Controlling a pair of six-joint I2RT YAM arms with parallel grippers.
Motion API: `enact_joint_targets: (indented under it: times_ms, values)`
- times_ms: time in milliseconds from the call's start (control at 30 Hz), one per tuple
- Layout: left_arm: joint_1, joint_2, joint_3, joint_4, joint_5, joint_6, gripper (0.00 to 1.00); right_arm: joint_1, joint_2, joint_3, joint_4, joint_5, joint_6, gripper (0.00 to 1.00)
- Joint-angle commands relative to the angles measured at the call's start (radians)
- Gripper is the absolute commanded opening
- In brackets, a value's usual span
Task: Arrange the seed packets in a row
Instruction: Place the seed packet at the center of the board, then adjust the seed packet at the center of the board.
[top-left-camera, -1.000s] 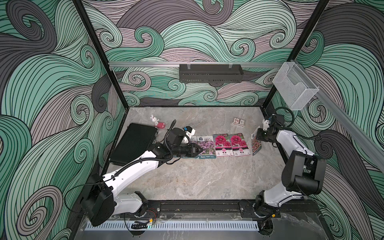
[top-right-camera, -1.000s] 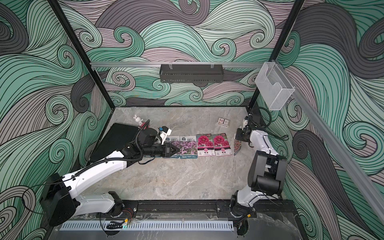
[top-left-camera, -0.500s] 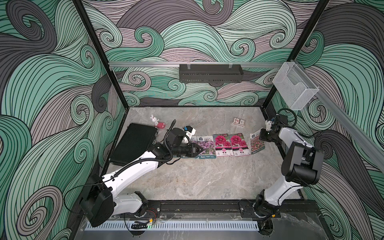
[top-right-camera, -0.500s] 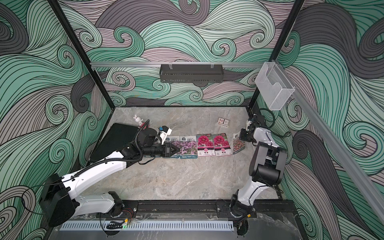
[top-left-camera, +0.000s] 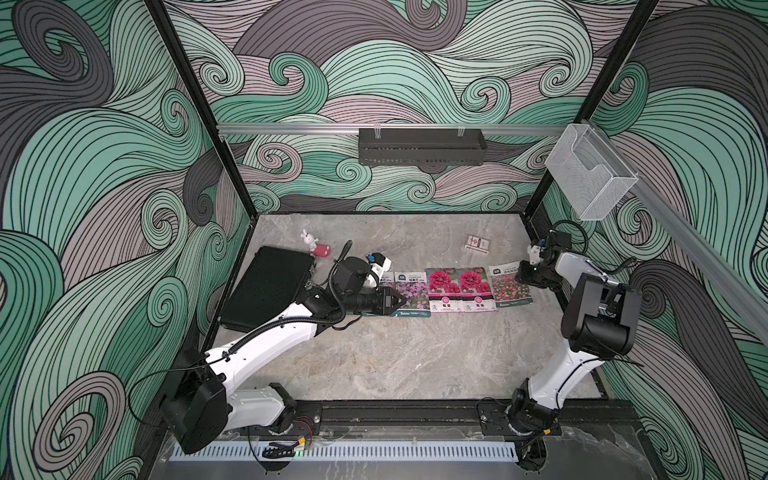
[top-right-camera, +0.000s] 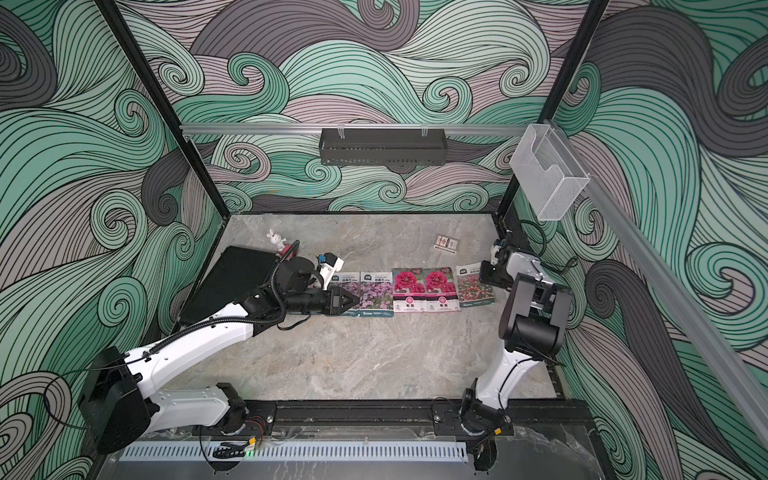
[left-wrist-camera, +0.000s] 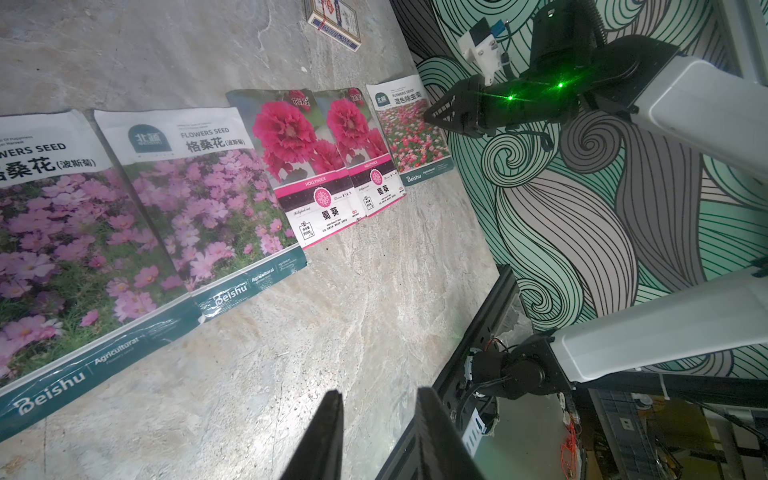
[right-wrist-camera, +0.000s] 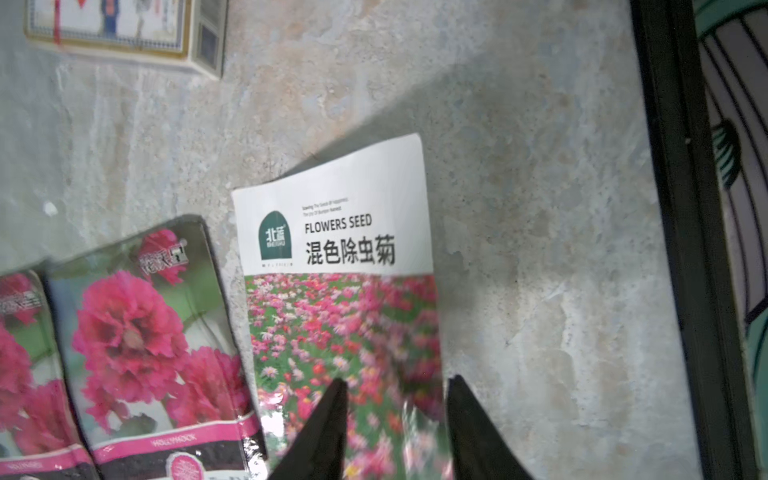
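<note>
The seed packets lie flat in a row across the table. From the left they are two purple-pink ones (top-right-camera: 348, 286) (top-right-camera: 376, 293), two magenta ones (top-left-camera: 442, 286) (top-left-camera: 473, 286) and a red-pink mix packet (top-left-camera: 509, 289) at the right end. My left gripper (top-left-camera: 400, 300) is well above the leftmost purple packet's lower part and hides some of it. In the left wrist view its fingers (left-wrist-camera: 332, 419) stand apart with nothing between them. My right gripper (right-wrist-camera: 397, 380) is open, its tips either side of the mix packet's (right-wrist-camera: 340, 316) right edge.
A small beige-and-red box (top-left-camera: 477, 243) lies behind the row. A black ribbed slab (top-left-camera: 268, 286) lies at the left, with a white rabbit figurine (top-left-camera: 308, 240) behind it. A black tray (top-left-camera: 422, 145) and a wire basket (top-left-camera: 590, 174) hang on the walls.
My right gripper has opened and let go of the red-pink mix packet. The packet went from standing on edge to lying flat at the row's right end. The left arm has not moved.
</note>
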Motion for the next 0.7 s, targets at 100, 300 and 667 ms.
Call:
enact_joint_targets:
  times_ms: [100,300,667]
  values:
    - [-0.002,0.007,0.002,0.03,0.001,0.018,0.31,0.013,-0.094,0.105,-0.006,0.107,0.046,0.99]
    - [-0.002,0.035,0.01,0.024,-0.005,0.019,0.31,0.091,-0.203,0.174,-0.082,0.137,0.192,0.99]
    - [-0.001,0.225,0.141,-0.054,-0.059,0.052,0.35,0.203,-0.313,0.012,-0.14,-0.156,0.406,0.99]
